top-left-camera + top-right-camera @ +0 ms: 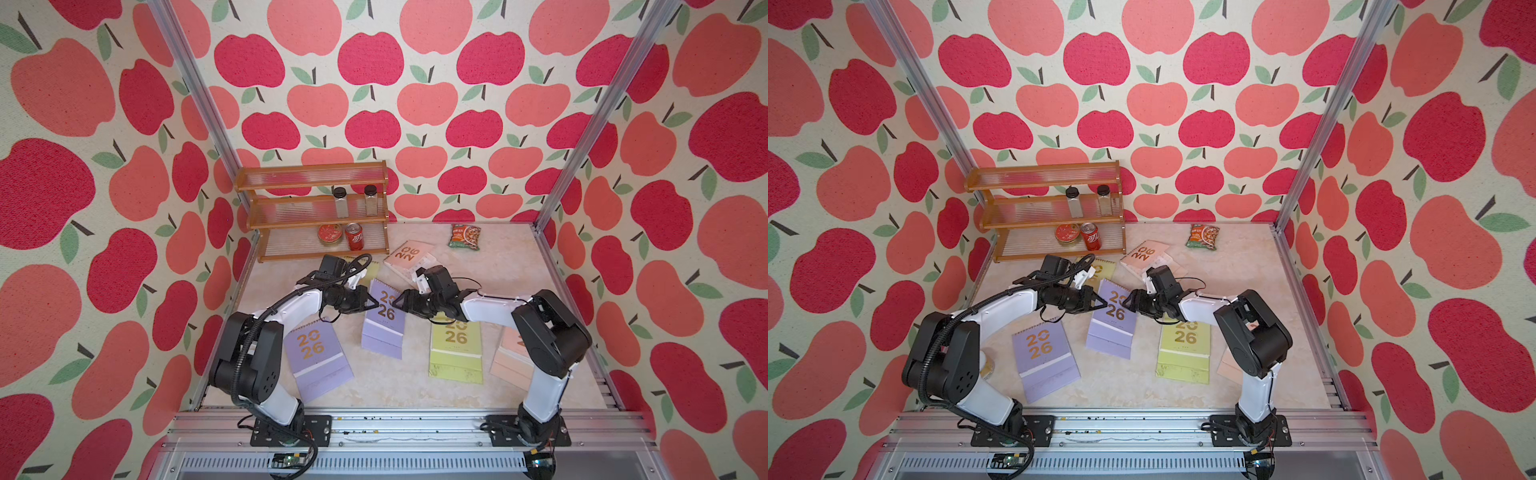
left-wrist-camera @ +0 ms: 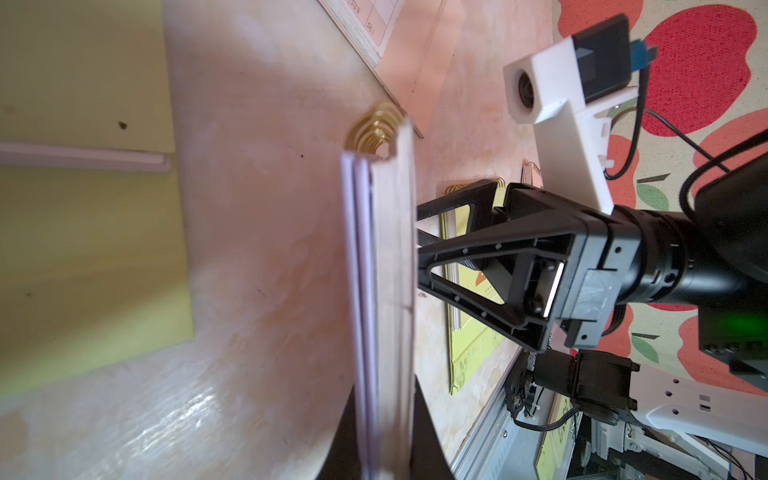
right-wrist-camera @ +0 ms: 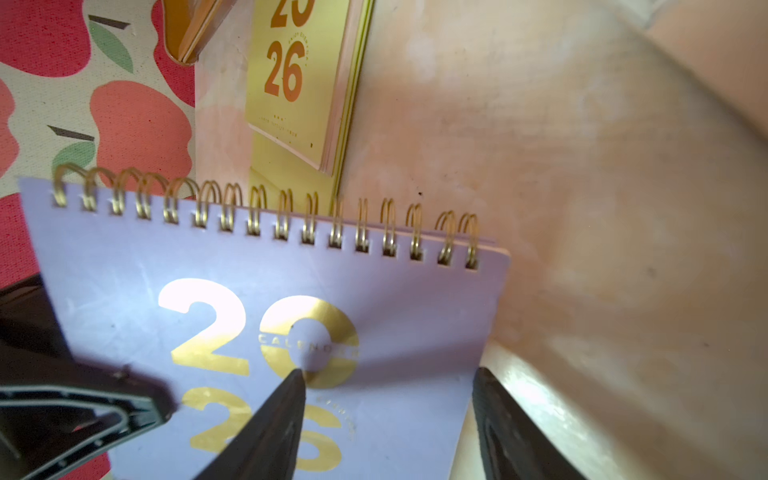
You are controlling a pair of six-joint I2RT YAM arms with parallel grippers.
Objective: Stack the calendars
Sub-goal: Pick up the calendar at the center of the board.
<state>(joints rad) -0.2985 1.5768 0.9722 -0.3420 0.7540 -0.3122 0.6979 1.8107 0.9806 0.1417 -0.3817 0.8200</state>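
mid-table, between the two arms, the middle lilac calendar (image 1: 384, 320) is the one being worked. left gripper (image 1: 371, 304) is pressed together on its left edge, pinching cover and pages. left wrist view shows the calendar edge-on running into that grip. spiral end looks raised off the table (image 1: 415, 386), lower flap down on it. right gripper (image 1: 400, 302) is spread at the opposite edge, one finger (image 3: 270, 424) over the gold numerals and the other out past the edge, clamped on nothing.

step in hand, my read: pickup of the first calendar, grip made, no stack started. the other five lie apart:
- near lilac calendar (image 1: 316, 353) by the left arm
- front yellow-green calendar (image 1: 455, 349) and front peach calendar (image 1: 505, 357), both partly under the right arm
- back yellow-green calendar (image 1: 370, 272) behind the left wrist
- back peach calendar (image 1: 409, 255) near the rack (image 1: 307, 178)

snack packet (image 1: 464, 237) sits at the back, not part of it.

next move, likely: close the right side too or back it off, then lift clear and carry over a flat neighbour. near lilac calendar looks the handiest base. needs edges squared, spirals at the same end, and a low release so the loose flap doesn't fold under. a one-edge pinch may let it droop or swing.
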